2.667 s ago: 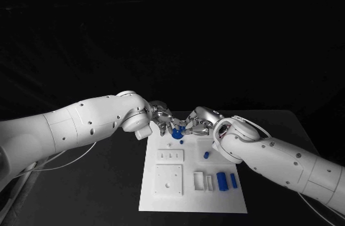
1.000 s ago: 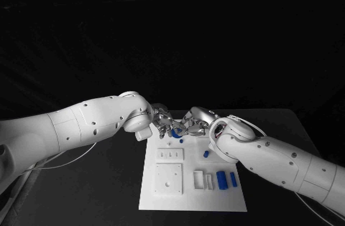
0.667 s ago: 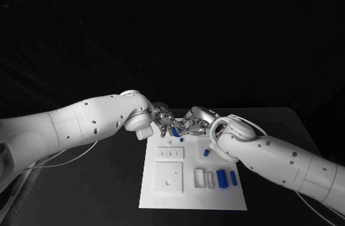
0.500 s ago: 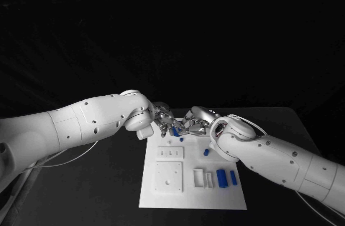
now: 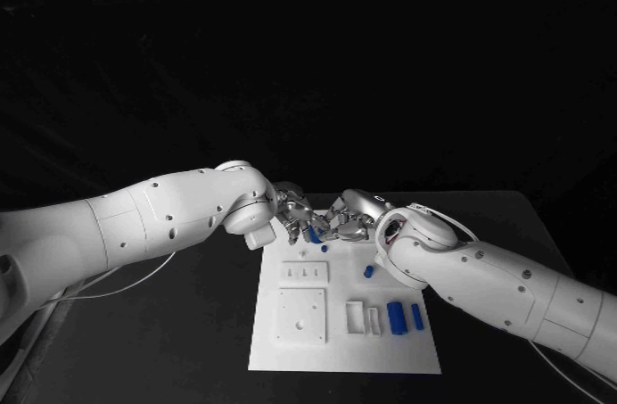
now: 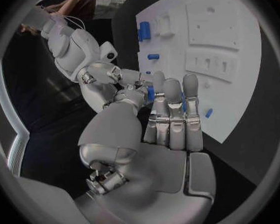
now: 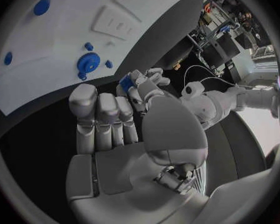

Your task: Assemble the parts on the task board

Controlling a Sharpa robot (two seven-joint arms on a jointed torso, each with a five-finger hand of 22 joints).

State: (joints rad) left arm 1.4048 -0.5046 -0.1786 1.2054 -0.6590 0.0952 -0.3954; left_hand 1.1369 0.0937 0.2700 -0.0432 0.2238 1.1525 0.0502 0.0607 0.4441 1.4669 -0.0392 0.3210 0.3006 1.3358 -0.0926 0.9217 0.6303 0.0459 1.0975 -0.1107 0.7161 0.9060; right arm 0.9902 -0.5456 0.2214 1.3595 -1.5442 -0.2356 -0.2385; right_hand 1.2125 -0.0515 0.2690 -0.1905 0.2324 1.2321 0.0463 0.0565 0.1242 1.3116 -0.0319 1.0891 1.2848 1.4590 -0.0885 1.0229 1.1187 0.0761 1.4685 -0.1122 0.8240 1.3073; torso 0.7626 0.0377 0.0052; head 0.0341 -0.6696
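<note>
Over the far end of the white task board (image 5: 296,346), my two hands meet. My left hand (image 5: 290,215) pinches a small blue part (image 6: 150,93) between thumb and fingertips; the same blue part (image 7: 126,83) also appears in the right wrist view and the head view (image 5: 313,234). My right hand (image 5: 352,218) reaches in from the other side, its fingertips right at the part. Whether it also grips the part is hidden. A round blue piece (image 7: 88,62) lies on the board below the hands, with a tiny blue piece (image 5: 324,249) beside it.
More blue parts lie on the board: one near the middle (image 5: 369,270) and two oblong ones (image 5: 396,317) at the near right beside white blocks (image 5: 355,317). Two raised white plates (image 5: 303,317) sit on the board's left half. Black table surrounds the board.
Both hands have stayed together and crept slightly toward the board's near end. The blue part between them now shows narrower than before. The parts on the board have not moved.
</note>
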